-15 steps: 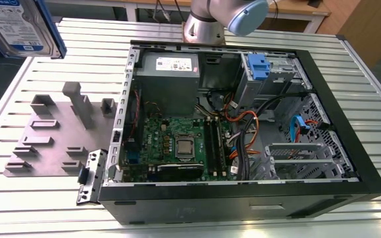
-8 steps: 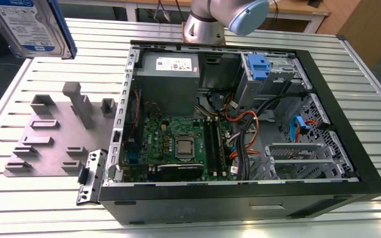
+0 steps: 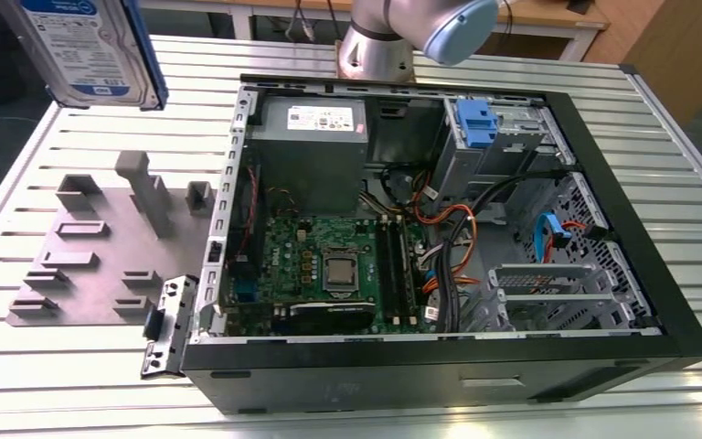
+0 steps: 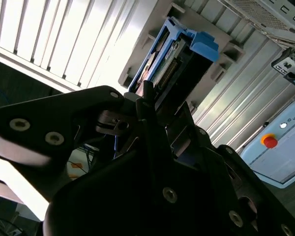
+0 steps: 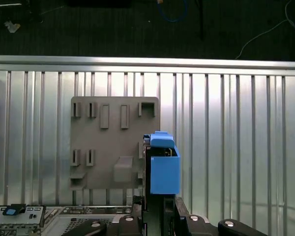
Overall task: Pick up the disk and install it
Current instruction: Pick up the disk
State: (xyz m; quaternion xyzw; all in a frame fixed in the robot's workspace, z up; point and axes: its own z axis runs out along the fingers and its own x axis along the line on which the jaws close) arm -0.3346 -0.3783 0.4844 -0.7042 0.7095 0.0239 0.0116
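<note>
Your gripper is clamped on the disk, a silver drive in a blue frame (its tab end points away from the fingers). It is held in the air above the grey holder plate, which sits on the slatted table. The open computer case lies just beside that plate.

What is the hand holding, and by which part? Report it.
The disk, gripped by the hand at the end opposite its blue tab.

Silver disk with a white-and-blue label, clipped in a blue carrier frame, hangs upright in mid-air at the exterior view's left
</note>
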